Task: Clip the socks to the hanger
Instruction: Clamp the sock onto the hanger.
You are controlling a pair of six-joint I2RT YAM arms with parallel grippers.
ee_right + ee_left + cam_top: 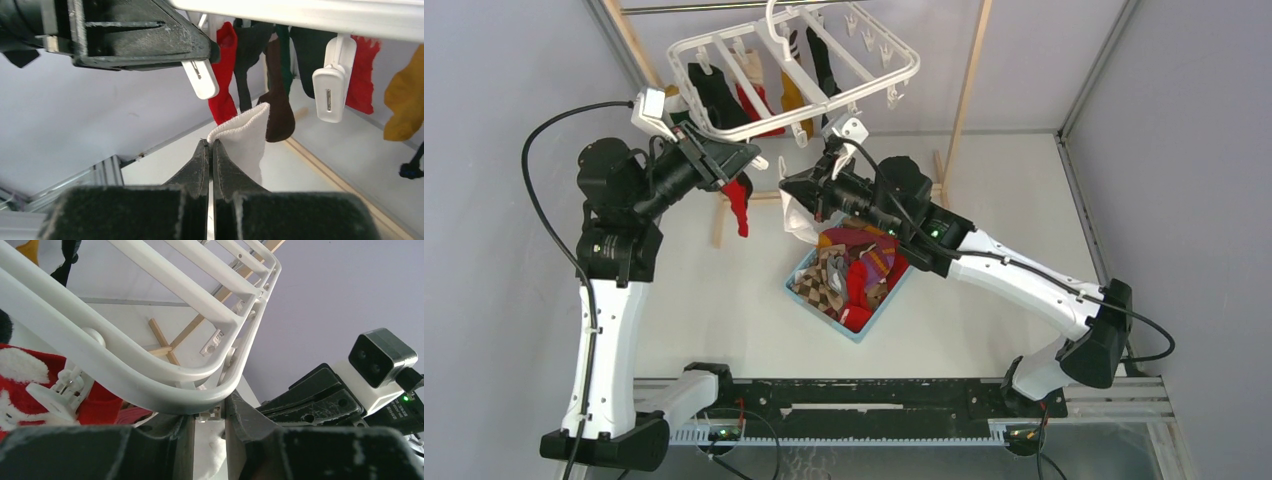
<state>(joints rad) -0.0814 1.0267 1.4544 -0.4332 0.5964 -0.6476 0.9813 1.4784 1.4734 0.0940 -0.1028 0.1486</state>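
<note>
1. The hanger (150, 387) is hung by its hook from a metal rod (694, 8) over the far edge of the table (704, 300), tilted, inside a wooden rack (969, 70).
2. The left gripper (742, 160) is raised to the hanger's near left corner. Its jaws are narrowed around the top of a white clip (201, 82) just under the rim. Whether the clip is squeezed open can't be told.
3. The right gripper (209, 150) is pressed together, with the cuff of a white sock (242, 137) pinched between the tips. The sock is held up just below and beside that clip, not touching it.
4. Socks are already clipped on: a red sock (740, 205) at the near left corner, and a brown sock (277, 100), a black sock (714, 95) and a mustard sock (405, 105) further along the frame.
5. A second clip (330, 95) is seen hanging free from the rim, shut on nothing.
6. The remaining socks (854, 275) (red, argyle, purple-striped) are piled in a light-blue basket (822, 316) at the table's centre, under the right arm.
</note>
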